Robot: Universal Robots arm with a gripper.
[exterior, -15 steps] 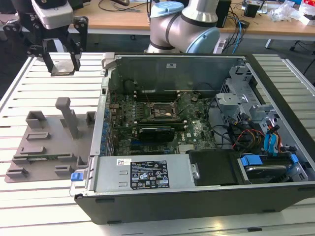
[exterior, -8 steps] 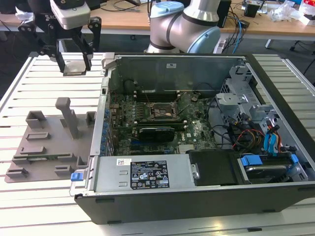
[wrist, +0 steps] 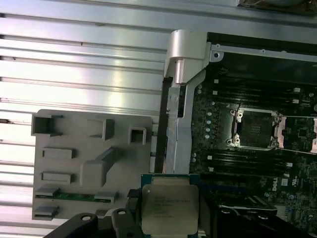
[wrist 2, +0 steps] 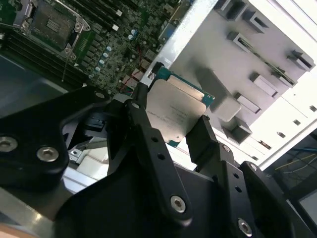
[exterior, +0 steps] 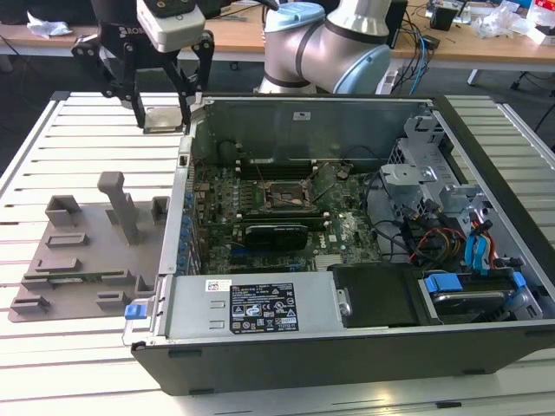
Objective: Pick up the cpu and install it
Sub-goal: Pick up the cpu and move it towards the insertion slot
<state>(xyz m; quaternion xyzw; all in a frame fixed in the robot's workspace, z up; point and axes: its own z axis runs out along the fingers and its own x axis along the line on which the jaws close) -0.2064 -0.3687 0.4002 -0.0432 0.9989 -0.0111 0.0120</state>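
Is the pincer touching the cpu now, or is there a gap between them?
Touching. In the second wrist view the pincer grips the cpu: a black finger lies against each of two opposite edges, with no gap.

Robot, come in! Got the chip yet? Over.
Gripper shut on the cpu. Cpu held in the air, outside the case. Socket open, nothing on it.
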